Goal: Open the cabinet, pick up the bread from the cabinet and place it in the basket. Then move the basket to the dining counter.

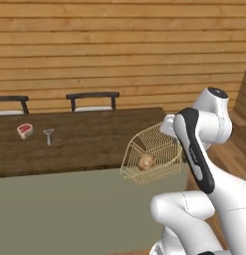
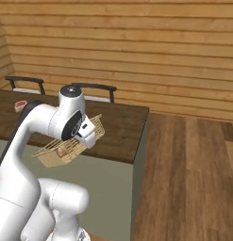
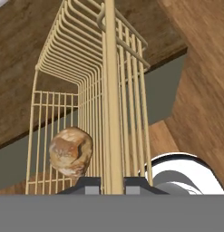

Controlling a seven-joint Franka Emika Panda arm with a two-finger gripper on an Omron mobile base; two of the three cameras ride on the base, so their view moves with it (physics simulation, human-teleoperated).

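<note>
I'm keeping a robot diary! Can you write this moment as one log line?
stage: carrying basket | gripper: shut on basket rim | bread: inside basket | basket: tilted, in air at dining counter edge

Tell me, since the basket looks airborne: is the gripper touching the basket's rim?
Touching. In the hand view the gripper is shut on the basket, its rim wire running between the fingertips; the bread sits inside.

The dining counter bears a red-and-white meat piece and a small metal utensil.
</note>
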